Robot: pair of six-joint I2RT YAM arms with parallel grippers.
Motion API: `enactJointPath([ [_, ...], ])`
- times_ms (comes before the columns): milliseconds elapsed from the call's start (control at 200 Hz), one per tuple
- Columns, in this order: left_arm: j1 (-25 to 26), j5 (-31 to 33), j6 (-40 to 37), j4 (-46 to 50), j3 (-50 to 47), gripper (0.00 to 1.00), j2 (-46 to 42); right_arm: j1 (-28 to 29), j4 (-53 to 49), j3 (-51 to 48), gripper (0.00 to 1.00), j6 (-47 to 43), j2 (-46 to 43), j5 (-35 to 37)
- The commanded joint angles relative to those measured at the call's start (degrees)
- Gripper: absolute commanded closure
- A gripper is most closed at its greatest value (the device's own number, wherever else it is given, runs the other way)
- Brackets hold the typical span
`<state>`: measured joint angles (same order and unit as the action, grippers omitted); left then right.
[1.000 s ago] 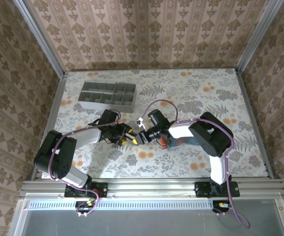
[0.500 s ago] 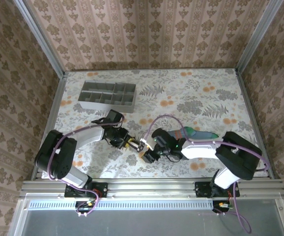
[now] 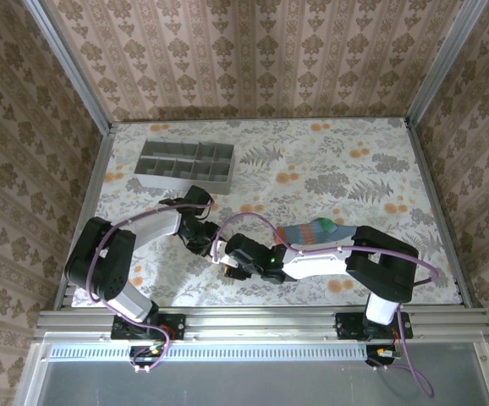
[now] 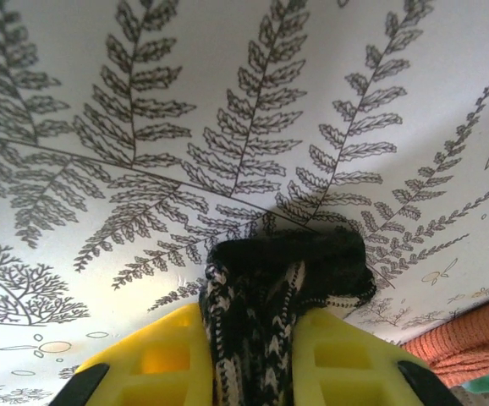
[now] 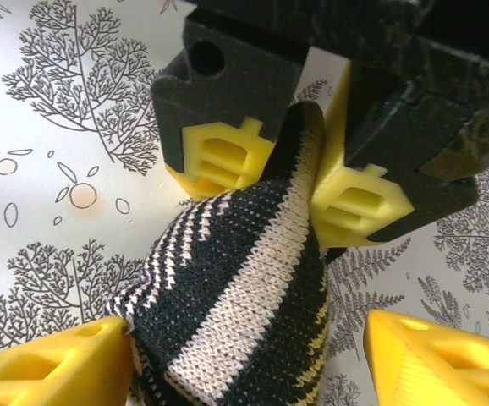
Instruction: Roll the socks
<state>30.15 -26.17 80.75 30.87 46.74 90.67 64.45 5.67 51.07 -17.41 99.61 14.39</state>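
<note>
The black-and-cream striped sock is light, limp knit that will sag and unroll unless pinched, so I judge the bunched fold the best place to grip it. It hangs gathered just above the floral table, left of centre near the front edge. Its length runs from the left gripper, whose yellow pads are clamped narrow on its upper end, down to the right gripper, whose jaws stand wide on either side of it. The teal-grey sock lies flat nearby, lengthwise across the table. The grey compartment tray sits well behind.
</note>
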Motion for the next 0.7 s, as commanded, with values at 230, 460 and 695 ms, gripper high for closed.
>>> enactJointPath([
  [230, -0.71, 4.73, -1.82, 6.94, -1.08, 1.0, 3.51, 0.69, -2.95, -4.16, 0.0, 6.55, -6.88, -2.42],
  [460, -0.62, 4.21, -2.23, 7.31, 0.19, 1.0, 4.07, 1.21, -3.19, 1.05, 0.01, 6.23, -1.23, -0.81],
  [695, -0.53, 3.61, -2.7, 7.27, 0.27, 1.0, 3.92, -0.26, -5.49, 8.66, 0.2, 4.4, 8.38, 2.39],
])
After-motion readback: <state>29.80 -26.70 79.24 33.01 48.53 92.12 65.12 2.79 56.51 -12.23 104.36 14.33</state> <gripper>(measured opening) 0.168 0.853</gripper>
